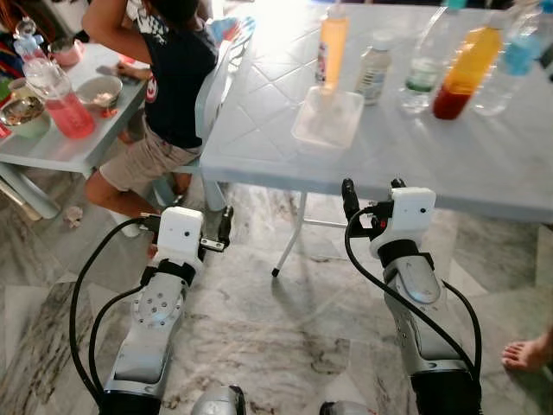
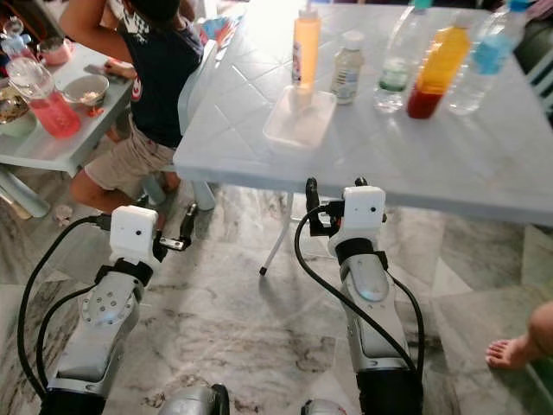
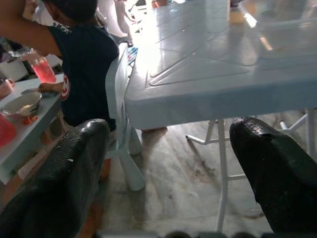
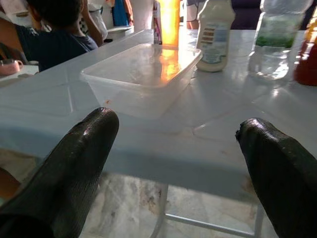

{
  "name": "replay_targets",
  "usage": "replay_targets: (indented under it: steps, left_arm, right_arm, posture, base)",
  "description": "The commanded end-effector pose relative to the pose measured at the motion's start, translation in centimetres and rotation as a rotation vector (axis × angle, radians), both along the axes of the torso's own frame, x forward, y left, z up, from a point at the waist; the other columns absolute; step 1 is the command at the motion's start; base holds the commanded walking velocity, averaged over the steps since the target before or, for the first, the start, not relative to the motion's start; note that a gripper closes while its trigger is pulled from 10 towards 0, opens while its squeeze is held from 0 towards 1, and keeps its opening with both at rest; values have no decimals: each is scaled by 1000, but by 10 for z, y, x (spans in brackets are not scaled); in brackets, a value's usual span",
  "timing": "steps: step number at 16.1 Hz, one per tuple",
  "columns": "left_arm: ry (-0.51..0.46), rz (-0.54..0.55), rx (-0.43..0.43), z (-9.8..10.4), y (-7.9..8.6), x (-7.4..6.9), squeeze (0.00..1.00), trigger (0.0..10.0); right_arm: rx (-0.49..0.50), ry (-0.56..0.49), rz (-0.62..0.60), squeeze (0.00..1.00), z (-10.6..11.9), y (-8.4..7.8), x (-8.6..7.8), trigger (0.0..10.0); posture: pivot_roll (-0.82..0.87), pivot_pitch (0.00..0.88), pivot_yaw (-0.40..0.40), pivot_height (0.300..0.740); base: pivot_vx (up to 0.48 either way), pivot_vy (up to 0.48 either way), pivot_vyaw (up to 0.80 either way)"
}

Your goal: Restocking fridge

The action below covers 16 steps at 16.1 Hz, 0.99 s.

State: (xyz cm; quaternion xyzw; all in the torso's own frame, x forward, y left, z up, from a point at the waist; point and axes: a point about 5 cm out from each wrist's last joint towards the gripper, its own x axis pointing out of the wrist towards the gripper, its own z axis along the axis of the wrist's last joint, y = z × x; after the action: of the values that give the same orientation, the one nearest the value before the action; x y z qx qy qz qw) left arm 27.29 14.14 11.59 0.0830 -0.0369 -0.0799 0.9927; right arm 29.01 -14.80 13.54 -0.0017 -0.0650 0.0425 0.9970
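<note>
Marbled floor point(image 1: 259, 328) underfoot, with a pale blue desk point(image 1: 484, 164) ahead carrying a clear plastic container point(image 1: 328, 119) near its front edge and, further back, an orange bottle point(image 1: 332, 43), a small white bottle point(image 1: 374, 67), a clear bottle point(image 1: 425, 65), an orange-and-red bottle point(image 1: 463, 73) and a blue-tinted bottle point(image 1: 510, 60). Right end effector point(image 1: 373, 192) released and empty, raised just short of the desk's near edge below the container; left end effector point(image 1: 192, 223) likewise spread wide and empty, lower over the floor to the left. Seated at far left on a white chair point(image 1: 212, 95), a person point(image 1: 168, 78) in a dark shirt beside a second desk point(image 1: 69, 147) bearing a bowl point(image 1: 99, 89) and a red-drink bottle point(image 1: 62, 99).
</note>
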Motion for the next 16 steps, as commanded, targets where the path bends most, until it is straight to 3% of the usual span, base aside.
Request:
replay_targets:
  steps: [1, 4, 7, 10, 12, 16]
  left_arm:
    - [-2, 32, 17, -1, 6, -2, 0, 10000]
    - [16, 115, 4, -5, 23, -8, 0, 10000]
    - [-11, 158, 13, 0, 36, -14, 0, 10000]
    - [-31, 169, 30, 6, 42, -10, 0, 10000]
    - [-15, 200, 23, 3, 40, -3, 0, 10000]
    - [-8, 202, 38, 2, 42, -4, 0, 10000]
  right_arm:
    - [-1, 2, -36, 0, -1, -7, -6, 10000]
    - [-11, 29, -64, 0, -10, -17, -24, 10000]
    - [-74, -6, -56, 0, -3, -19, -32, 10000]
    - [-57, -12, -69, 0, 0, -20, -25, 10000]
    - [-34, -33, -65, 0, 7, -23, -11, 10000]
    - [3, -68, 6, 0, 20, -7, 4, 10000]
  posture:
    - [20, 110, 50, 740]
    - [5, 90, 63, 740]
    - [-1, 62, 64, 740]
    - [0, 57, 70, 740]
    - [26, 53, 89, 740]
    - [28, 70, 84, 740]
  base:
    - [368, 0, 0]
    - [330, 0, 0]
    - [89, 0, 0]
    - [0, 0, 0]
    - [0, 0, 0]
    - [0, 0, 0]
